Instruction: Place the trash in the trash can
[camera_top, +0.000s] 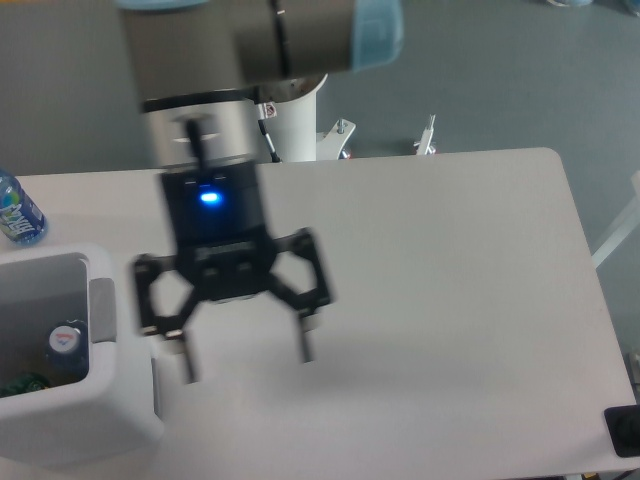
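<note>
The trash can (95, 425) is a boxy white bin at the table's front left corner, with a grey patch (102, 311) on its right rim. Inside it lies the trash, a clear plastic bottle (64, 348) whose white cap faces up. My gripper (248, 365) hangs above the table just right of the can, blurred by motion. It is open and wide, with nothing between its fingers (307, 343).
A blue-labelled water bottle (16, 211) stands on the table at the far left, behind the can. Something green (22, 384) shows at the bottom of the can. The arm's white base (296, 120) stands behind the table's far edge.
</note>
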